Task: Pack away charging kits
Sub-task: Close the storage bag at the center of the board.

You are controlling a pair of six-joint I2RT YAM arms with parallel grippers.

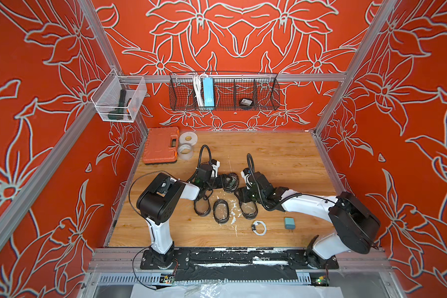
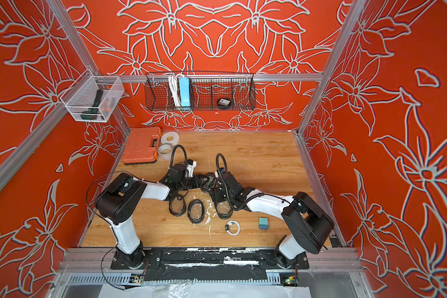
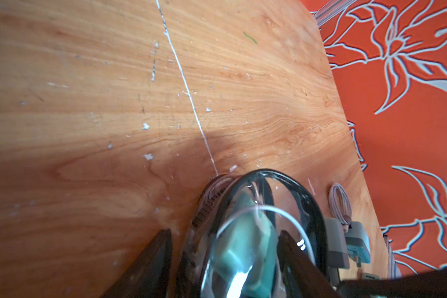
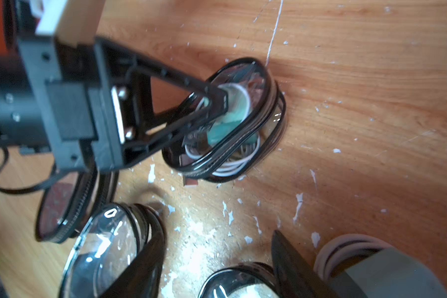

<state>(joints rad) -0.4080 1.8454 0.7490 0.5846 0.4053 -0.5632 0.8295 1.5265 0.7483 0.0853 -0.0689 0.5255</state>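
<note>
Front rail, scarred wooden deck, red cell: one kit in a case, one kit loose.

Nearest me, the black base rail [image 1: 243, 254], its paint chipped white, carries both arms. Behind it, the wooden table [image 1: 269, 160] is scratched and flecked white, with one long pale line across the grain. The walls are red with grey flower outlines, framed in aluminium. The rear wire basket [image 1: 266, 95] holds a blue power strip [image 1: 207, 93]. An orange tool case [image 1: 161, 145] and two tape rolls [image 1: 188, 138] sit in the far left corner. Left gripper [image 3: 225, 232]: jaws apart astride a clear case [image 4: 275, 121] stood on edge mid-table, with a teal adapter [image 4: 225, 123] and white cable [image 4: 232, 170] inside; I cannot tell whether they press it. Right gripper [image 4: 218, 232]: jaws spread, holding nothing, above a second case [image 4: 238, 281]. A loose adapter [image 1: 288, 223] and coiled cable [image 1: 259, 227] lie near the right arm, apart from each other.
</note>
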